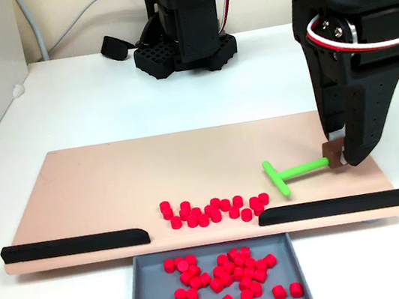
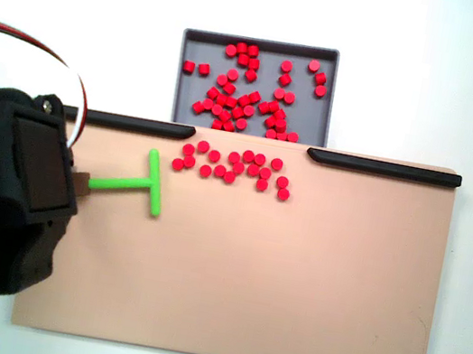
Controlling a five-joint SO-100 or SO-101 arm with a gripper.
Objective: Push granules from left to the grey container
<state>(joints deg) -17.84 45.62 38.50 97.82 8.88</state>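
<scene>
A loose row of red granules (image 1: 214, 209) lies on the tan board (image 1: 150, 172) just behind the gap between two black strips; they show again in a fixed view from above (image 2: 234, 158). More granules (image 1: 230, 270) (image 2: 231, 103) fill the grey container (image 1: 153, 278) (image 2: 262, 41) beyond that gap. My black gripper (image 1: 339, 154) (image 2: 79, 183) is shut on the brown end of a green T-shaped pusher stick (image 1: 294, 172) (image 2: 139, 183). The stick's crossbar stands a short way beside the row, apart from it.
Two long black strips (image 1: 74, 245) (image 1: 330, 207) line the board's edge on either side of the gap above the container. A black arm base (image 1: 183, 46) and a cable sit on the white table behind the board. Most of the board (image 2: 247, 271) is bare.
</scene>
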